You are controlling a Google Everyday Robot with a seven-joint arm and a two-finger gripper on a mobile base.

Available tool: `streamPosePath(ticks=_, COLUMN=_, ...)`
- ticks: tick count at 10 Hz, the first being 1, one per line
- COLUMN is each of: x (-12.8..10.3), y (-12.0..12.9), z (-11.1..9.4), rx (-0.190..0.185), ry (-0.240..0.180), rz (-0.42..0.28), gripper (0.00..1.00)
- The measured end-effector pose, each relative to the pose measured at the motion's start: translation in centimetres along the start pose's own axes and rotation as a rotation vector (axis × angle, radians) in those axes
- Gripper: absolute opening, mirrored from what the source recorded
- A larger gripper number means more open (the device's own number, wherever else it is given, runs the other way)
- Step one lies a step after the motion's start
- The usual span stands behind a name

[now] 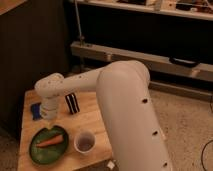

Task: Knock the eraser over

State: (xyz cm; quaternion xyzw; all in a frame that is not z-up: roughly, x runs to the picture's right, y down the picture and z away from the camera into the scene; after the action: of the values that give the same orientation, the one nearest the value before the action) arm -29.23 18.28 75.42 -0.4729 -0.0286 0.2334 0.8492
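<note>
The eraser [72, 103] is a small black block with thin pale stripes. It stands upright near the back of the wooden table [95, 116]. My gripper [48, 118] hangs at the end of the white arm's wrist [50, 91]. It points down at the table, to the left of the eraser and a little nearer the camera, a short gap away from it. The arm's thick upper part [130, 115] fills the middle of the view and hides the table's right side.
A flat blue pad [35, 111] lies at the table's left, just behind the gripper. A green plate [45, 152] with a carrot [50, 142] sits front left. A white cup [84, 142] stands beside it. A dark wall and a metal rail [150, 59] run behind the table.
</note>
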Motion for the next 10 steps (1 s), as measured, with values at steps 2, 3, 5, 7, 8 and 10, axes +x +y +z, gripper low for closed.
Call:
streamPosePath(ticks=2, x=0.5, y=-2.3, z=0.9, rx=-0.028, ry=-0.028, rz=0.037, gripper=0.0)
streamPosePath(ticks=3, x=0.6, y=-2.9, z=0.9, rx=-0.036, ry=-0.05, rz=0.046, gripper=0.0)
streamPosePath(ticks=5, x=-0.2, y=-3.1, z=-0.5, rx=-0.044, ry=-0.085, rz=0.057, gripper=0.0)
streamPosePath(ticks=7, x=-0.6, y=-5.1, z=-3.4, rx=-0.041, ry=-0.103, rz=0.088, gripper=0.0)
streamPosePath(ticks=8, x=-0.9, y=-6.5, z=-4.3, rx=-0.031, ry=-0.101, rz=0.106, gripper=0.0)
streamPosePath(ticks=10, x=-1.6, y=-8.6, z=-4.3, rx=-0.02, ry=-0.102, rz=0.137, gripper=0.0)
